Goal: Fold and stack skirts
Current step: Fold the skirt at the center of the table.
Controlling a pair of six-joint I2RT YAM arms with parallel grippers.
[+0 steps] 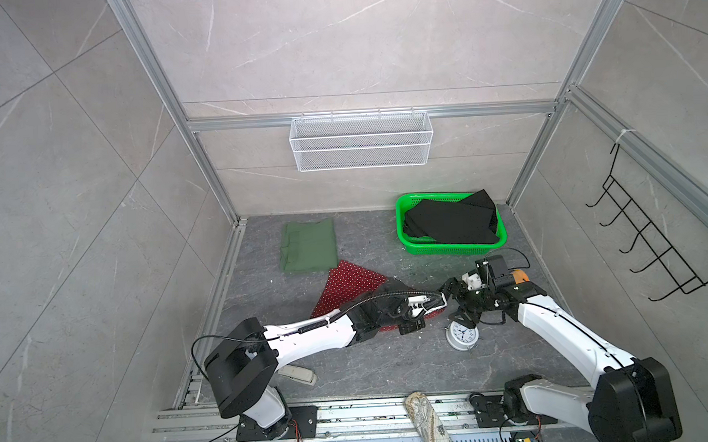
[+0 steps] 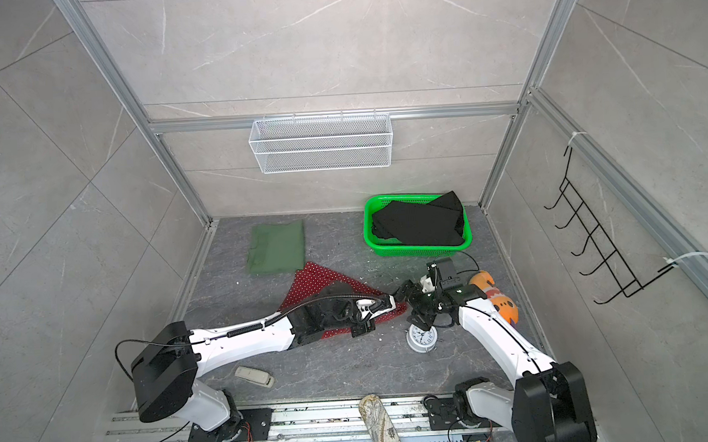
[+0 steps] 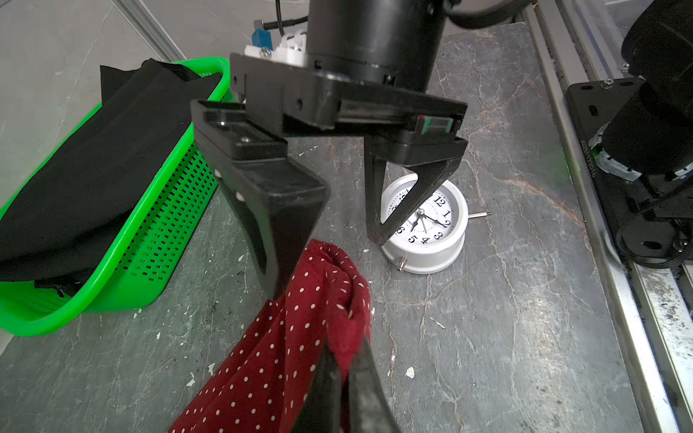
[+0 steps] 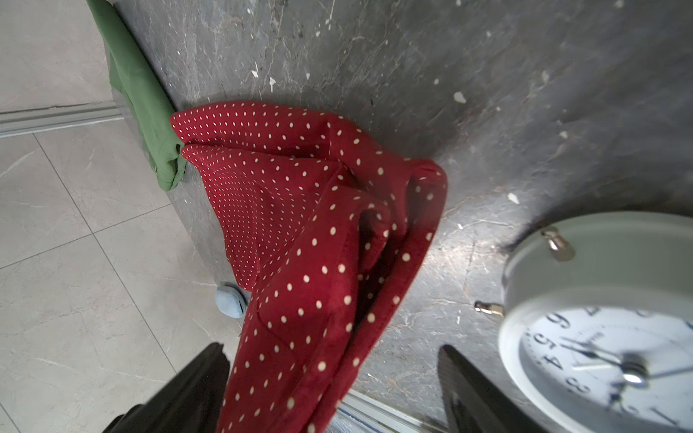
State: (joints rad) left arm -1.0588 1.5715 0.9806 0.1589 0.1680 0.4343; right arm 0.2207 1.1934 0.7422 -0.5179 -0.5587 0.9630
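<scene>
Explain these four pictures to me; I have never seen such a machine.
Two robot arms stand at the front of a grey table. Two pictures look down from overhead; the other two come from a camera on each arm's wrist. On the table: a flat green skirt, a red dotted skirt, a green basket holding a black skirt, a white alarm clock, an orange plush fish, a pale handset. A patterned cloth roll lies on the front rail. The left arm has its jaws shut on a raised corner of the red dotted skirt. The right arm has its jaws open with that cloth between them, gripping nothing.
</scene>
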